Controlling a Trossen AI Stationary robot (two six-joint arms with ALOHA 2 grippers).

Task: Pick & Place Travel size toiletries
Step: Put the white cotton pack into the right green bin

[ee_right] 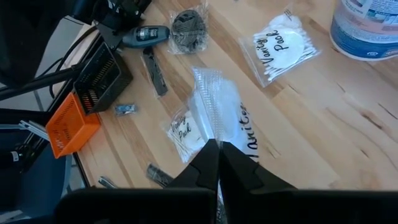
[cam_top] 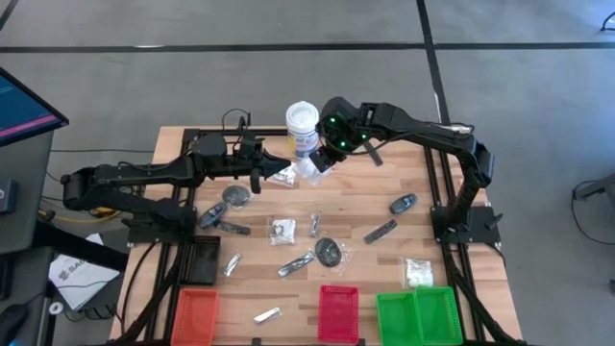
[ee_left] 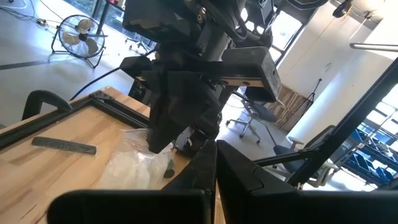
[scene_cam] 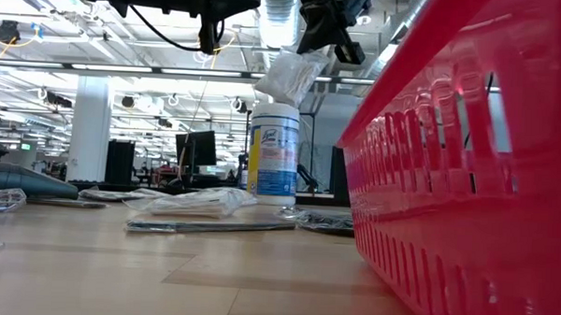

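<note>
Overhead, the right gripper [cam_top: 322, 159] hangs beside the white tub [cam_top: 302, 126] at the table's far side, its fingers pinched shut on a clear packet [cam_top: 312, 167]. The left gripper [cam_top: 256, 176] hovers close by with its fingers together and nothing in them.

From table height, the packet [scene_cam: 290, 76] dangles crumpled from the right gripper [scene_cam: 314, 44], near the top of the tub [scene_cam: 273, 153].

Through the left wrist camera, the same packet [ee_left: 134, 163] with white contents hangs above the wood.

Past the right wrist's own fingers, the held packet [ee_right: 214, 115] is ribbed clear film printed "Vanity Pack"; a matching one [ee_right: 281, 45] lies flat showing cotton swabs. It looks very light, soft and slippery, so a pinch on the film edge seems right; squeezing the middle could crush the contents.
</note>
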